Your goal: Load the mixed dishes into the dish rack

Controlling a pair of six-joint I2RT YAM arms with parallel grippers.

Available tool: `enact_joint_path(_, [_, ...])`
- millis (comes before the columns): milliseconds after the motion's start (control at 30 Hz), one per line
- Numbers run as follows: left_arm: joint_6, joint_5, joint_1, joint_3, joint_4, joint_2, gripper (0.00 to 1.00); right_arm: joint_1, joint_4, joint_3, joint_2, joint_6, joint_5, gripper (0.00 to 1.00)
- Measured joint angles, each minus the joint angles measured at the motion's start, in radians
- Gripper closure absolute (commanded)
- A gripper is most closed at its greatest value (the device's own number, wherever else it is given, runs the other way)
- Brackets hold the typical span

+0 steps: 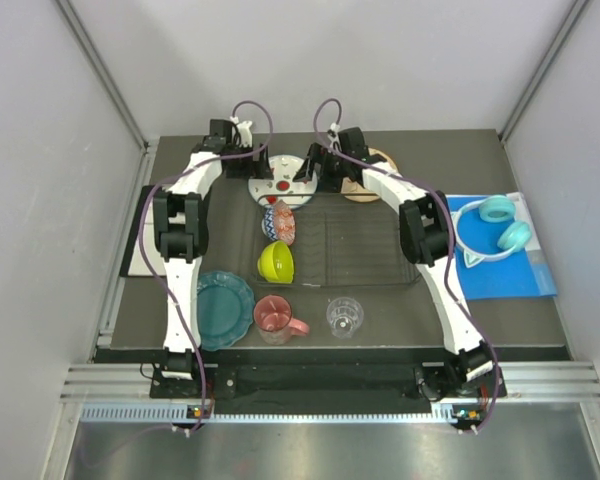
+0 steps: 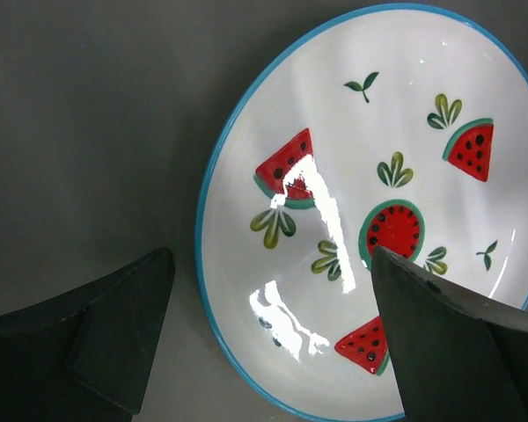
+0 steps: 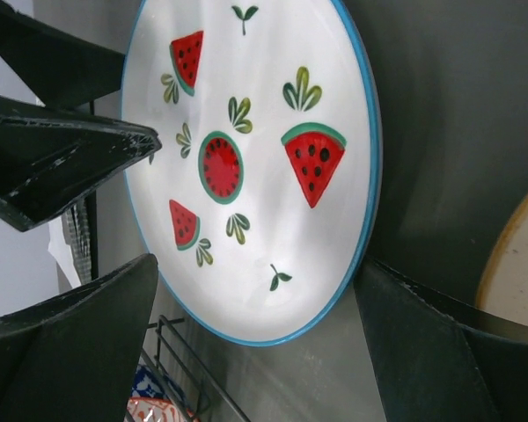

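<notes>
The white plate with red watermelon spots (image 1: 277,181) lies on the table just behind the dish rack (image 1: 380,250). My left gripper (image 1: 257,165) is open, and its fingers straddle the plate's left rim (image 2: 213,264). My right gripper (image 1: 311,172) is open over the plate's other edge (image 3: 334,290). The blue-patterned bowl (image 1: 279,224) and the lime-green bowl (image 1: 276,261) sit in the rack's left end. The teal plate (image 1: 223,308), pink mug (image 1: 275,316) and clear glass (image 1: 345,316) stand in front of the rack. The peach plate (image 1: 372,188) is mostly hidden under my right arm.
Turquoise headphones (image 1: 498,225) lie on a blue board with white paper (image 1: 525,272) at the right. A dark board (image 1: 138,240) lies at the table's left edge. The rack's wire edge (image 3: 172,347) shows close below the plate in the right wrist view.
</notes>
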Motion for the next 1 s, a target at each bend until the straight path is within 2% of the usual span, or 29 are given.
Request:
enact_joint_path(233, [-0.004,0.014,0.000,-0.011,0.032,0.002,0.09,0.002,0.005,0.000,0.006,0.003,-0.006,0.14])
enact_joint_path(433, [-0.008,0.034,-0.002,-0.030,0.068,0.002,0.20,0.002,0.067,-0.034,0.008,0.048,-0.032,0.26])
enact_joint_path(500, [-0.007,0.035,0.001,-0.036,0.080,0.002,0.23,0.000,0.093,-0.045,0.010,0.076,-0.045,0.31])
enact_joint_path(533, [-0.005,0.034,0.002,-0.039,0.085,0.002,0.28,0.000,0.101,-0.047,0.012,0.085,-0.047,0.33])
enact_joint_path(733, [0.005,-0.001,0.013,-0.042,0.092,0.002,0.49,-0.006,0.145,-0.052,0.032,0.145,-0.052,0.58])
enact_joint_path(833, [0.005,-0.008,0.020,-0.042,0.084,0.002,0.51,-0.012,0.159,-0.054,0.045,0.166,-0.050,0.63])
enact_joint_path(1000, [0.000,-0.003,0.024,-0.041,0.076,0.002,0.53,-0.013,0.174,-0.058,0.048,0.180,-0.045,0.63])
